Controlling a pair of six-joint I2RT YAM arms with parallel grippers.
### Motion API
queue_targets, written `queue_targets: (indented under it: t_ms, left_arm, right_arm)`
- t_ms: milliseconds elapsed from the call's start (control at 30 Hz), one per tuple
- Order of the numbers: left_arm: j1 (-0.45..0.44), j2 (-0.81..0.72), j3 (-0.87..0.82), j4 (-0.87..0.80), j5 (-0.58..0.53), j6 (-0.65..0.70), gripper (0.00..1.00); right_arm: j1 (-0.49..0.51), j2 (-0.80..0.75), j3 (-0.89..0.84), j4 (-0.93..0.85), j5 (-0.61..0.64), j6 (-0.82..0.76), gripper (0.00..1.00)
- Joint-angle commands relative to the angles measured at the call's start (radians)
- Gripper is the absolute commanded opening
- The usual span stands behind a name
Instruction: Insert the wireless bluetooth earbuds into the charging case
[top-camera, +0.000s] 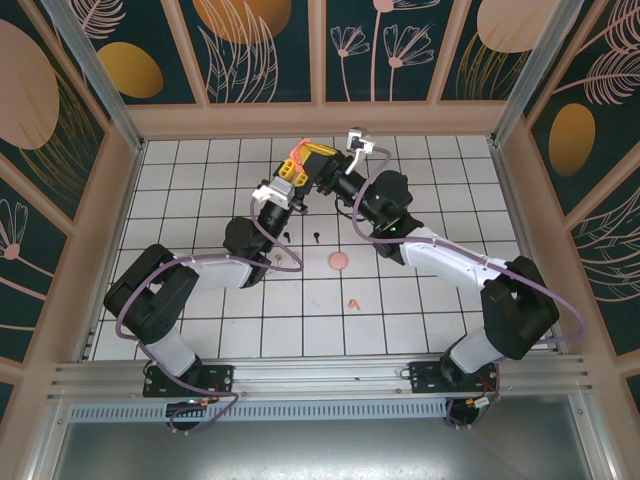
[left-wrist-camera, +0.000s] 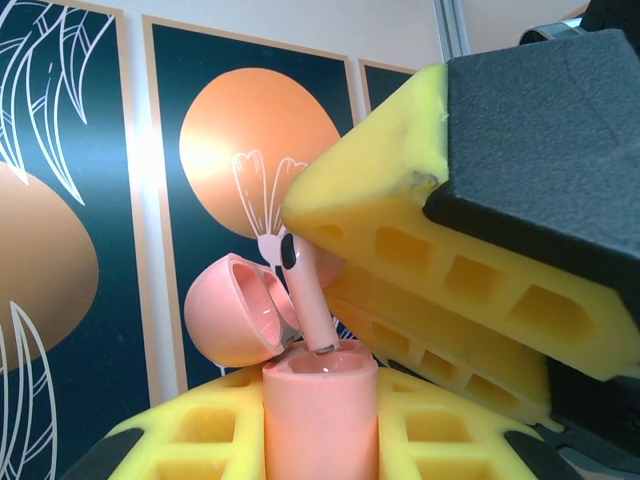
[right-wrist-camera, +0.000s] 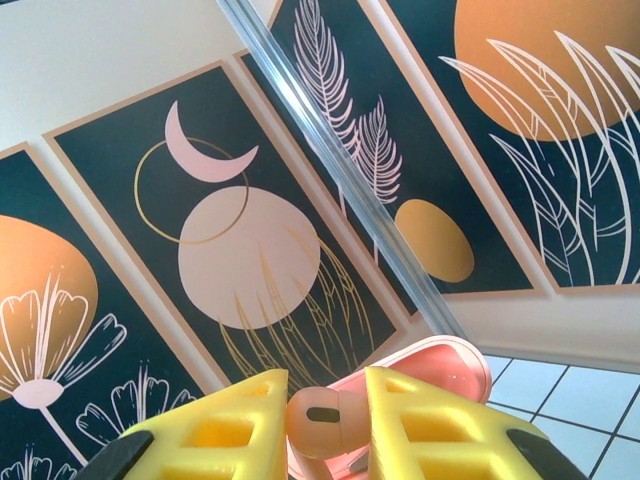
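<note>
Misalignment is the hazard here. The charging case (left-wrist-camera: 320, 425) sits clamped upright in the left gripper (left-wrist-camera: 320, 445), and the pink earbud (left-wrist-camera: 308, 300) meets its mouth with the stem leaning toward 11 o'clock. A push down at that angle could jam the tip on the rim or twist the case in its grip, and an early release could let the bud topple out.

The earbud stands at 12 o'clock from the left gripper, tip touching the case's top. Its head is pinched in the right gripper (right-wrist-camera: 320, 425), which reaches in from 2 o'clock. Behind, the open lid (left-wrist-camera: 235, 310) hangs at 10 o'clock.
</note>
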Motion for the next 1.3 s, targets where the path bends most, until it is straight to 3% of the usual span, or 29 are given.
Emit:
queue_targets:
  t_ms: [0,800,1267]
  left_arm:
    - [-0.006,-0.034,0.038,0.162,0.018,-0.024,0.0]
    - [-0.007,-0.045,0.045,0.148,0.018,-0.017,0.0]
    - [-0.007,-0.05,0.043,0.148,0.018,-0.017,0.0]
  right_arm:
    - [-0.003,0.031,-0.01,-0.011,-0.041,-0.012,0.22]
    - [0.013,0.057,0.024,-0.161,-0.081,-0.131,0.22]
    - [0.01,0.059,0.024,-0.178,-0.035,-0.11,0.33]
